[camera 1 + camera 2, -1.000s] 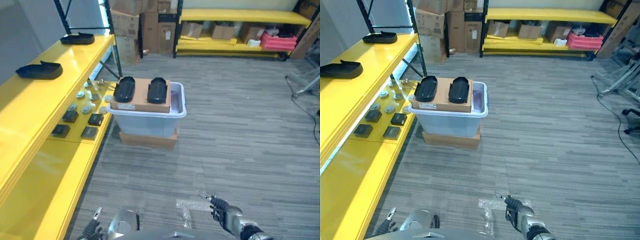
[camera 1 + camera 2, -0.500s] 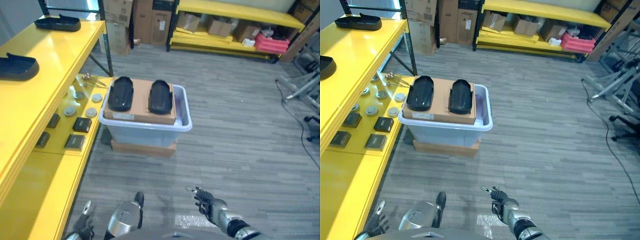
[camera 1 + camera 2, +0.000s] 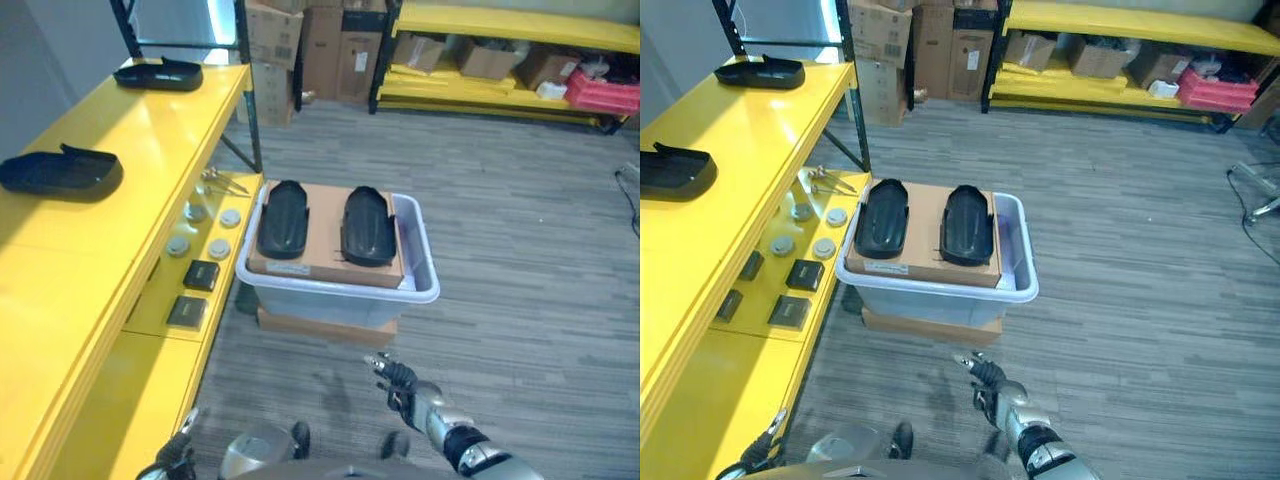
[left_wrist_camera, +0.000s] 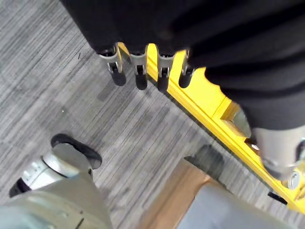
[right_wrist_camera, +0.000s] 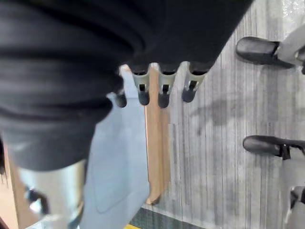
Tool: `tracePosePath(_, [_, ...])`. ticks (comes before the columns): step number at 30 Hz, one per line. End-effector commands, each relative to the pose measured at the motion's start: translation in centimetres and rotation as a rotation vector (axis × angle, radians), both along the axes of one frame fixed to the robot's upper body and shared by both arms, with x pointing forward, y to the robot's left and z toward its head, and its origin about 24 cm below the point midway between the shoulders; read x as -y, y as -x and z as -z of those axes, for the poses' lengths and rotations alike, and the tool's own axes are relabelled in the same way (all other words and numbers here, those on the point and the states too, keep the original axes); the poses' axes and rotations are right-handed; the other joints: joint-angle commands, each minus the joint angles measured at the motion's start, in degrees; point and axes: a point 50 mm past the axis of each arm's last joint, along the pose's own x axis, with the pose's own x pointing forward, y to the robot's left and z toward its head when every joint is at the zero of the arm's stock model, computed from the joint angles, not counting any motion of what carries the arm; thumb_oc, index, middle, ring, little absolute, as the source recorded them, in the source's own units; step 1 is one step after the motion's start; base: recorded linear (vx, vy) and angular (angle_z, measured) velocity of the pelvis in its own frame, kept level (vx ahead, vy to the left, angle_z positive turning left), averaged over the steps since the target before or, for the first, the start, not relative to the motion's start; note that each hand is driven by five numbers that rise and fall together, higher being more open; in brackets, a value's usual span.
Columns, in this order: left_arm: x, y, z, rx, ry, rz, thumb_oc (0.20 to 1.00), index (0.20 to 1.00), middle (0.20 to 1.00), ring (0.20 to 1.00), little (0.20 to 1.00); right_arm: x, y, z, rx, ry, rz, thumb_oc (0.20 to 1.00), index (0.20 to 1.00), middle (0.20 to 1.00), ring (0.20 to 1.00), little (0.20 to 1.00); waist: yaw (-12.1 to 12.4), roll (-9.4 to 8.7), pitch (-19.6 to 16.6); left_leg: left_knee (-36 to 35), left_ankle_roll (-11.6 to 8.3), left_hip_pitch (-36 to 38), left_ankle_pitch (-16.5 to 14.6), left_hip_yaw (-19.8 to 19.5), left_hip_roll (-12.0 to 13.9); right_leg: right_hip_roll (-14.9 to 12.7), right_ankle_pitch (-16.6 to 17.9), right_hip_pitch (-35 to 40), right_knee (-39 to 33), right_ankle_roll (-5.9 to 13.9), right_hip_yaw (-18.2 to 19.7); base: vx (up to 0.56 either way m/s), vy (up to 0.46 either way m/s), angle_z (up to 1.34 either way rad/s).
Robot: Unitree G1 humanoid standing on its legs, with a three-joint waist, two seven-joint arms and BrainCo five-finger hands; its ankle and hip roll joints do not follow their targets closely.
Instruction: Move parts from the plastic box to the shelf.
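A clear plastic box (image 3: 425,282) stands on a flat carton (image 3: 325,322) on the floor beside the yellow shelf (image 3: 120,210). A cardboard carton sits in the top of the box and carries two black parts (image 3: 283,217) (image 3: 366,224). Two similar black parts (image 3: 60,170) (image 3: 165,73) lie on the shelf's top level. My right hand (image 3: 405,382) hangs low in front of the box with straight fingers (image 5: 162,90), holding nothing. My left hand (image 3: 178,455) is down by the shelf's front edge, its fingers (image 4: 138,71) straight and empty.
The shelf's lower level holds small black blocks (image 3: 200,275) and round discs (image 3: 200,228). A black upright (image 3: 248,90) stands at the shelf's corner. Stacked cardboard boxes (image 3: 300,40) and another yellow rack (image 3: 500,25) with a red crate (image 3: 605,90) line the back.
The whole view has shifted, so the camera has moved; the box now shows nearer and further right. Both hands stay low and open.
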Motion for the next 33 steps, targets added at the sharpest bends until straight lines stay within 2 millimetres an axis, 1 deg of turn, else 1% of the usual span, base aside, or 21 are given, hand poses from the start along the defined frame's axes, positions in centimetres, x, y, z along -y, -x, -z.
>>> tracePosePath(1, [-0.8,0.9,-0.1,-0.011,-0.027,-0.026,1.000,1.000,1.000,1.000,1.000,1.4,-0.4,-0.8,0.012,0.038,0.007,1.000,1.000,1.000,1.000,1.000,0.8,1.18,-1.0,-8.9,-4.11,3.2,1.6,-4.3,4.5,3.0,4.0,5.7,-2.4,-0.01,-3.0,0.29,-0.185,0.25])
tracePosePath(6, [0.2,2.0,0.5,-0.030,-0.019,-0.016,1.000,1.000,1.000,1.000,1.000,2.1,1.3,0.3,-0.044,0.044,0.027,1.000,1.000,1.000,1.000,1.000,-0.4,-0.26,-2.6,-8.7,-7.76,5.4,1.7,0.1,9.5,5.5,2.2,11.1,-7.1,-0.78,-6.6,0.30,-0.203,0.46])
tracePosePath(7, [0.6,2.1,0.5,-0.028,-0.015,-0.026,1.000,1.000,1.000,1.000,1.000,2.3,1.7,0.5,-0.061,0.051,0.013,1.000,1.000,1.000,1.000,1.000,-0.8,-0.70,-2.7,-7.0,-8.79,5.5,1.4,1.2,11.2,6.4,1.8,11.9,-7.7,-1.62,-6.9,0.29,-0.218,0.51])
tracePosePath(9, [0.8,2.1,0.6,-0.022,-0.010,-0.037,1.000,1.000,1.000,1.000,1.000,2.4,1.8,0.6,-0.067,0.062,0.002,1.000,1.000,1.000,1.000,1.000,-0.9,-1.01,-2.6,-4.9,-9.37,5.0,1.0,1.5,12.1,6.9,1.6,12.3,-8.0,-2.35,-7.0,0.18,-0.158,0.34])
tracePosePath(10, [1.0,2.0,0.6,-0.016,-0.006,-0.045,1.000,1.000,1.000,1.000,1.000,2.7,1.8,0.6,-0.071,0.066,0.001,1.000,1.000,1.000,1.000,1.000,-0.8,-1.17,-2.3,-1.4,-9.94,3.8,1.2,1.1,12.8,7.5,1.3,12.9,-8.4,-3.12,-6.8,0.12,-0.137,0.10])
tracePosePath(12, [1.2,1.9,0.6,-0.002,-0.003,-0.048,1.000,1.000,1.000,1.000,1.000,3.0,1.7,0.5,-0.064,0.073,0.010,1.000,1.000,1.000,1.000,1.000,0.0,-0.88,-1.3,6.2,-10.95,0.2,3.8,-0.9,13.7,9.2,0.6,14.3,-9.5,-4.70,-6.4,0.12,-0.143,0.05])
tracePosePath(13, [1.3,1.3,0.5,0.012,0.004,-0.024,1.000,1.000,1.000,1.000,1.000,3.2,1.5,0.3,-0.051,0.072,0.052,1.000,1.000,1.000,1.000,1.000,0.5,-0.33,-0.9,6.5,-11.30,-2.4,6.6,-1.4,13.9,10.3,0.1,14.9,-9.8,-5.42,-7.0,0.07,-0.060,0.07])
tracePosePath(14, [1.5,0.8,0.4,0.024,0.009,0.009,1.000,1.000,1.000,1.000,1.000,3.5,1.3,0.1,-0.031,0.079,0.087,1.000,1.000,1.000,1.000,1.000,0.5,0.46,-0.6,3.8,-11.74,-3.3,8.0,-0.5,14.6,10.9,-0.1,15.3,-10.0,-5.43,-8.2,0.06,0.021,0.03])
tracePosePath(15, [1.8,0.2,0.3,0.033,0.015,0.041,1.000,1.000,1.000,1.000,1.000,4.0,1.1,-0.1,-0.008,0.086,0.125,1.000,1.000,1.000,1.000,1.000,0.4,1.62,-0.4,-0.6,-12.84,-4.0,10.8,1.4,16.1,11.4,-0.3,15.9,-10.5,-5.16,-9.7,0.03,0.052,-0.10])
tracePosePath(16, [1.9,0.2,0.3,0.033,0.016,0.045,1.000,1.000,1.000,1.000,1.000,4.1,1.2,-0.1,-0.006,0.086,0.130,1.000,1.000,1.000,1.000,1.000,0.3,1.78,-0.3,-1.7,-13.07,-3.8,11.5,1.6,16.3,11.5,-0.3,16.1,-10.6,-5.13,-9.9,0.10,0.094,0.23])
tracePosePath(17, [2.1,-0.1,0.3,0.030,0.018,0.062,1.000,1.000,1.000,1.000,1.000,4.4,1.2,-0.3,0.013,0.090,0.163,1.000,1.000,1.000,1.000,1.000,-0.4,2.69,0.1,-4.1,-13.96,-4.0,14.2,3.5,18.2,11.6,-0.5,16.9,-11.0,-4.84,-10.9,0.11,0.108,0.63])
tracePosePath(18, [2.1,-0.4,0.2,0.026,0.015,0.072,1.000,1.000,1.000,1.000,1.000,4.6,1.0,-0.6,0.035,0.104,0.189,1.000,1.000,1.000,1.000,1.000,-0.7,3.01,0.5,-4.8,-13.95,-3.7,14.4,3.6,18.6,11.4,-1.2,17.5,-10.5,-4.89,-11.2,0.13,0.156,0.84])
tracePosePath(19, [2.1,-0.6,0.2,0.023,0.011,0.073,1.000,1.000,1.000,1.000,1.000,4.8,0.7,-0.9,0.058,0.120,0.208,1.000,1.000,1.000,1.000,1.000,-0.8,3.04,0.7,-6.2,-13.25,-3.0,12.9,3.0,18.2,10.9,-1.7,17.3,-9.5,-4.73,-11.4,0.11,0.168,0.63])
tracePosePath(20, [2.0,-0.8,0.1,0.013,0.000,0.085,1.000,1.000,1.000,1.000,1.000,5.2,0.1,-1.8,0.128,0.146,0.262,1.000,1.000,1.000,1.000,1.000,-0.5,2.85,0.7,-7.7,-12.56,-1.7,10.9,1.5,16.7,10.2,-1.8,16.7,-8.4,-4.19,-11.5,0.10,0.137,0.24])
tracePosePath(24, [1.7,-0.3,0.1,-0.002,-0.027,0.110,1.000,1.000,1.000,1.000,1.000,6.5,-1.8,-4.9,0.322,0.191,0.418,1.000,1.000,1.000,1.000,1.000,-0.3,2.53,1.0,-9.6,-11.99,-0.5,9.9,0.4,14.6,9.9,-2.0,16.1,-7.4,-3.79,-11.6,0.08,0.079,-0.11])
tracePosePath(25, [1.7,-0.3,0.1,-0.002,-0.027,0.110,1.000,1.000,1.000,1.000,1.000,6.5,-1.8,-4.9,0.322,0.191,0.418,1.000,1.000,1.000,1.000,1.000,-0.3,2.53,1.0,-9.6,-11.99,-0.5,9.9,0.4,14.6,9.9,-2.0,16.1,-7.4,-3.79,-11.6,0.07,0.085,0.16])
tracePosePath(26, [1.5,0.1,0.1,-0.010,-0.031,0.096,1.000,1.000,1.000,1.000,1.000,7.0,-2.8,-6.4,0.410,0.218,0.452,1.000,1.000,1.000,1.000,1.000,-0.4,2.57,1.0,-10.3,-11.52,-0.1,9.7,0.0,13.8,9.9,-2.3,15.6,-6.7,-3.69,-10.9,0.05,0.071,0.20])
tracePosePath(28, [1.2,0.5,0.1,-0.015,-0.032,0.088,1.000,1.000,1.000,1.000,1.000,7.3,-3.8,-8.4,0.499,0.249,0.480,1.000,1.000,1.000,1.000,1.000,-0.6,2.69,1.0,-11.2,-11.06,0.1,9.7,0.1,13.3,9.9,-2.5,14.8,-6.2,-3.48,-10.3,0.04,0.090,0.07])
tracePosePath(29, [0.9,0.8,0.1,-0.016,-0.034,0.080,1.000,1.000,1.000,1.000,1.000,7.7,-4.7,-10.7,0.608,0.280,0.515,1.000,1.000,1.000,1.000,1.000,-0.9,2.79,1.0,-12.0,-10.70,0.1,9.7,0.3,13.2,9.8,-2.6,13.9,-5.7,-3.32,-10.0,0.01,0.071,0.03])
tracePosePath(31, [0.9,1.0,0.1,-0.014,-0.031,0.070,1.000,1.000,1.000,1.000,1.000,8.1,-5.4,-12.4,0.663,0.290,0.531,1.000,1.000,1.000,1.000,1.000,-1.0,2.83,1.0,-12.5,-10.48,0.2,9.6,0.5,13.2,9.6,-2.7,13.4,-5.5,-3.17,-9.9,-0.01,0.055,0.04])
tracePosePath(33, [0.9,1.6,0.2,-0.017,-0.024,0.059,1.000,1.000,1.000,1.000,1.000,9.0,-6.6,-16.1,0.808,0.309,0.568,1.000,1.000,1.000,1.000,1.000,-0.9,2.79,0.9,-13.2,-10.07,0.0,9.5,1.1,13.2,9.3,-2.8,12.8,-5.5,-2.98,-10.0,-0.01,0.065,-0.07])
